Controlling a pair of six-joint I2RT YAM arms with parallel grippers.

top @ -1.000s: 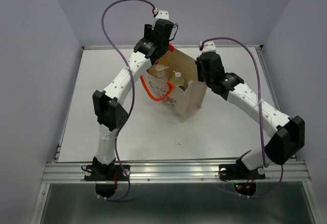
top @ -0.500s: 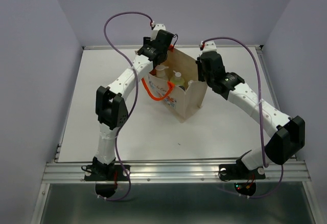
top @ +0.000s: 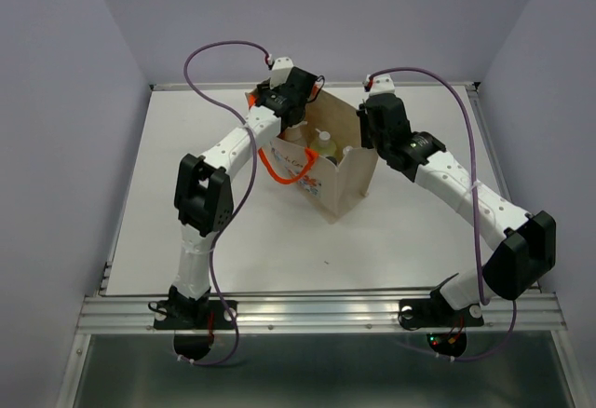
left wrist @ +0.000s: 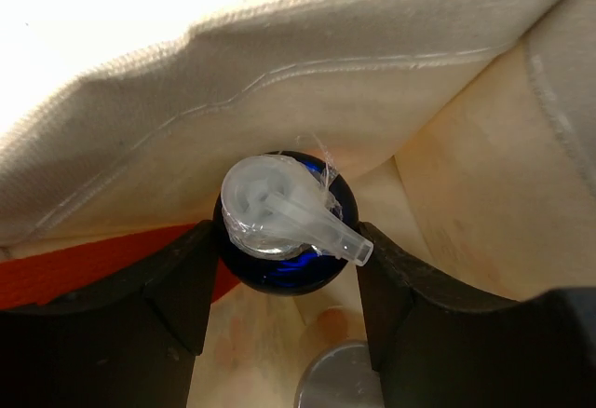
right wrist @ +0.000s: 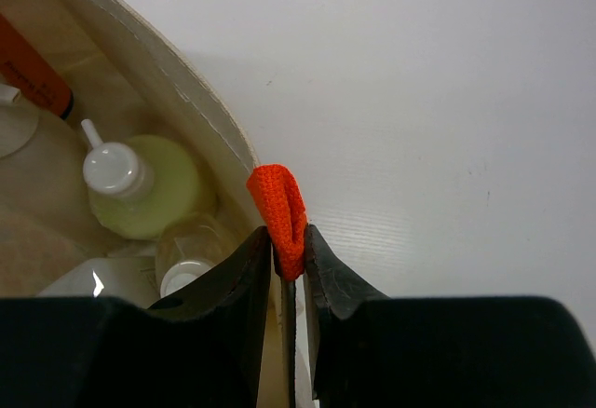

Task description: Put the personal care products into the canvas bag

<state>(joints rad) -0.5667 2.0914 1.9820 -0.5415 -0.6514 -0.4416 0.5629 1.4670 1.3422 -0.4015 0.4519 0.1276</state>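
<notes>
my left tool (left wrist: 287,251) reaches down into the far left corner of the canvas bag (top: 346,184). its fingers (left wrist: 168,287) are clamped on either side of the dark blue body of the pump bottle (left wrist: 279,273). the bottle's clear pump nozzle points toward 4 o'clock in my left wrist view. the bag's stitched rim runs across at 12 o'clock, and a strip of orange shows at 9 o'clock behind my left finger. a grey round cap (left wrist: 335,380) sits lower in the bag at 6 o'clock from the blue bottle.

the bag stands upright on the counter (top: 186,212), just toward 12 o'clock from its middle. the near orange handle (top: 284,173) droops over the printed side at 9 o'clock.

inside, from my right wrist, the pale green bottle (right wrist: 158,189) with its white cap stands at 9 o'clock from the pinch. a clear bottle (right wrist: 186,264) is just beside it at 7 o'clock.

my right tool (right wrist: 291,259) is at the bag's right rim. its fingers are together, pinching the far orange handle (right wrist: 277,194), which folds up at 12 o'clock between them. bare counter lies from 12 to 3 o'clock.
</notes>
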